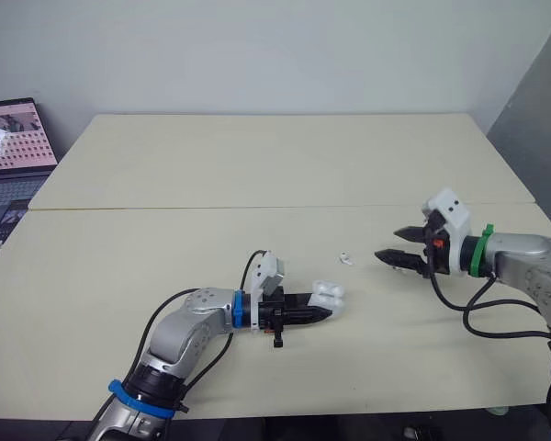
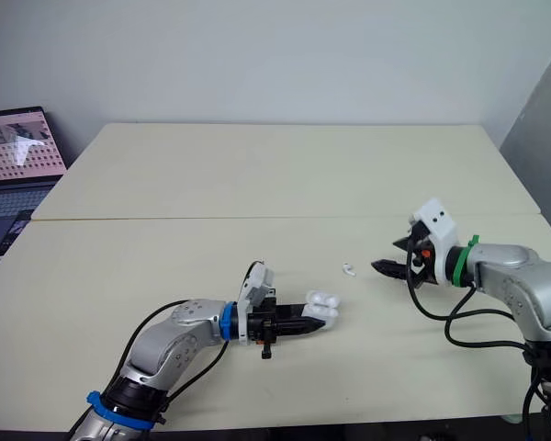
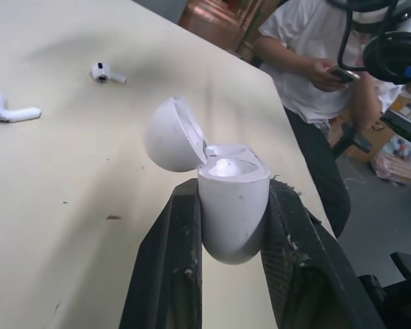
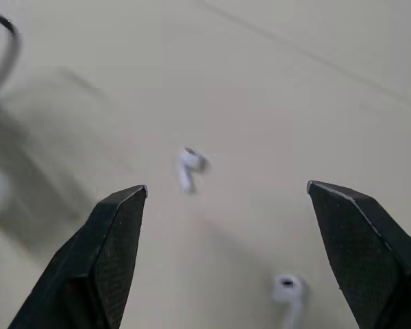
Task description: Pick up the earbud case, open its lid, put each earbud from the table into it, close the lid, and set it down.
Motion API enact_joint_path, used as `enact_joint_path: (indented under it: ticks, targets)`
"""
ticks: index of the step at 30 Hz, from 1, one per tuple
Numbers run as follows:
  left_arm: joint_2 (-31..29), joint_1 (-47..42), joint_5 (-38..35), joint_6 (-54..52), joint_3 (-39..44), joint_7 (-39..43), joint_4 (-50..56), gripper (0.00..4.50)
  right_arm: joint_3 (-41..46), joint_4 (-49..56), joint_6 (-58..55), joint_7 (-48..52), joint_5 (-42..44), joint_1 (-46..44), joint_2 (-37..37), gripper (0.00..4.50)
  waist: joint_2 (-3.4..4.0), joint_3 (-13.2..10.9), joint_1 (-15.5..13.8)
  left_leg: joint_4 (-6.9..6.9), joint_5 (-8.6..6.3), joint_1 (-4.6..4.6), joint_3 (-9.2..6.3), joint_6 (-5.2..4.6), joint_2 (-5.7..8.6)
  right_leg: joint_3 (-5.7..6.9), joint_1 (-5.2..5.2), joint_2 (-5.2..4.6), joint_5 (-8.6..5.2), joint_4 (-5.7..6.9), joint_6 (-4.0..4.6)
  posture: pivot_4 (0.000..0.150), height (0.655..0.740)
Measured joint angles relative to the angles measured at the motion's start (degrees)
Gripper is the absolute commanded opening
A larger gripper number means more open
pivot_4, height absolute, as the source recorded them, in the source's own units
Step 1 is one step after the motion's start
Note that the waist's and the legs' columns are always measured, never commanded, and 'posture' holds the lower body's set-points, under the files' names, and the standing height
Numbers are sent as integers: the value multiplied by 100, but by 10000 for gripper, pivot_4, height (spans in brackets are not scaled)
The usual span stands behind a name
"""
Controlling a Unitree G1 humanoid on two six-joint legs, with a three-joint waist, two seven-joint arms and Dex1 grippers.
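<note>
From the head camera, the broad cream-coloured table [image 1: 257,156] is bare across its whole far half, with a seam running side to side through the middle. An open laptop [image 1: 14,147] sits off its left edge. The left gripper [image 1: 323,313] is low over the near part, close to the front edge. It is clamped on the small white glossy earbud case [image 1: 330,294], which juts past its fingertips. The right gripper [image 1: 397,254] hovers near the table's right side, its black fingers spread apart and holding nothing. A small white earbud [image 1: 346,259] lies on the table between the two grippers, nearer the right one, with free surface all round. In the left wrist view, the case's rounded body is squeezed between both fingers, and its lid [image 3: 172,133] is swung open to one side. Beyond it the other earbud [image 3: 10,112] lies on bare table, well apart from the case. The table edge runs close by, and a person in a white shirt [image 3: 308,55] is beyond it. In the right wrist view, both earbuds lie ahead of the wide-open fingers [image 4: 103,253], untouched.
</note>
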State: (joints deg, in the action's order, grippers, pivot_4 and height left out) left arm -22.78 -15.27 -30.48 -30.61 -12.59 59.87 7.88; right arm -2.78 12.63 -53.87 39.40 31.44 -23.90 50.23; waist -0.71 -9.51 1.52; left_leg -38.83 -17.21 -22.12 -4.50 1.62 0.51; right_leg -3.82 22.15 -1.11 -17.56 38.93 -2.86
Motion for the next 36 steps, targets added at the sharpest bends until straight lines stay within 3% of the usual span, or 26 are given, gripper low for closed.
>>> enact_joint_path:
  ticks: [7,20,28,36]
  targets:
    - [43,312,13,120,342,-479,354,7541,-438,-175,234,-68,-750,42,-80,39141,1,0,9,1,0,0,3,0,-1,-4,3,0,0,2,0,1500,7400]
    - [-43,1027,-94,247,792,-808,954,7541,-634,-342,548,187,-1278,-67,-377,39141,1,0,9,1,0,1,3,0,-1,-4,2,-1,0,1,0,1500,7400]
    - [4,1297,-144,394,930,-1034,1183,7541,-1109,-464,799,514,-1522,-764,-837,39141,2,0,12,1,0,3,2,1,-1,-2,2,-1,0,1,0,1500,7400]
    - [152,1541,-294,536,1106,-1300,1283,7541,-1653,-1328,1013,615,-1975,-1241,-1489,39141,2,0,12,1,0,2,3,1,0,-2,5,-4,1,2,1,1500,7400]
